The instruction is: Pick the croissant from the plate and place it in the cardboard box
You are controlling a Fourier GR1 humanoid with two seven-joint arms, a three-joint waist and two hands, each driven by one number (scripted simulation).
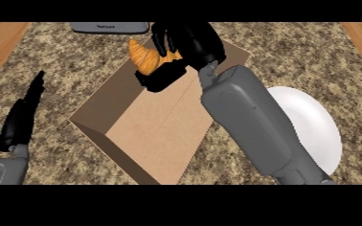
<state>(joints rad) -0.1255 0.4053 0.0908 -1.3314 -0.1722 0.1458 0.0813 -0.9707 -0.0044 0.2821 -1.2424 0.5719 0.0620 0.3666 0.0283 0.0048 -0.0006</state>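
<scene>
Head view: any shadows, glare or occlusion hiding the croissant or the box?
Head view: lighting is flat, with no glare. The right hand curls round the croissant and covers its right side. Its forearm hides part of the cardboard box and of the white plate. The box's near inner wall is darker. The left hand rests open at the left edge.

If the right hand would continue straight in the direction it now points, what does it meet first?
Likely the grey object at the counter's far edge. The right hand, holding the croissant over the cardboard box, points up-left towards it, though height is unclear.
</scene>
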